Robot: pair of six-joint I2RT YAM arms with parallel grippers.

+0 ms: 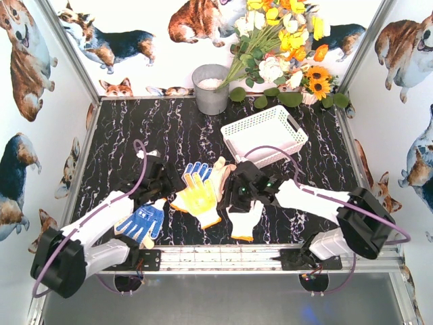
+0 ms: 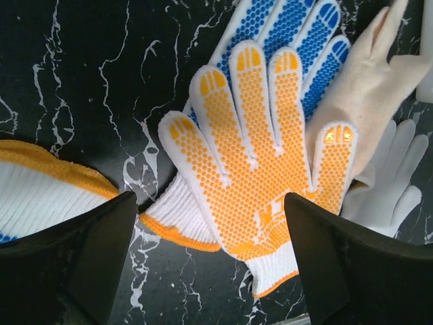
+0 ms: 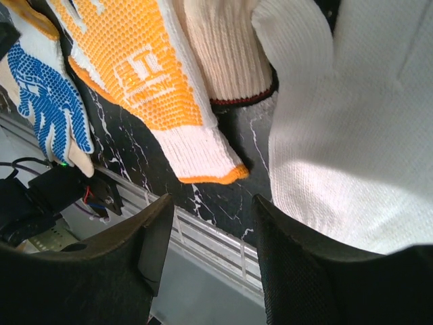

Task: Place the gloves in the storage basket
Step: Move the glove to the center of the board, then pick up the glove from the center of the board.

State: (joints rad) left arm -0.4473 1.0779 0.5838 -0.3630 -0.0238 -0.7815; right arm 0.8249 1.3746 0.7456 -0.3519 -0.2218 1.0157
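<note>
Gloves (image 1: 203, 193) all lie on the black marbled table (image 1: 135, 128), close to your near edge. None is in the white storage basket (image 1: 265, 134), which stands just beyond them toward the far right, near the grey metal bucket (image 1: 211, 89) and the flowers (image 1: 284, 40).

At the middle of the pile, the yellow-dotted glove (image 2: 264, 183) lies palm up on top of a blue-dotted glove (image 2: 291, 40), whose fingertips stick out beyond it. A cream glove (image 2: 379, 81) lies just beside them on the right, and a white glove (image 2: 396, 179) is tucked next to it. A second blue-dotted glove (image 1: 143, 222) lies apart to the left, partly under your left arm.

Your left gripper (image 2: 210, 203) hangs over the cuff end of the blue-dotted glove beneath the yellow-dotted one. Its jaws are spread wide, one on each side of the cuff, and nothing is held.

Your right gripper (image 3: 213, 203) sits low at the white glove. Its jaws stand moderately apart, with the table edge and the metal rail (image 3: 216, 237) visible in the gap. The white knit fills the view just above one finger (image 3: 318, 284). You cannot tell from here whether that finger touches the glove, but nothing is pinched between the jaws.
</note>
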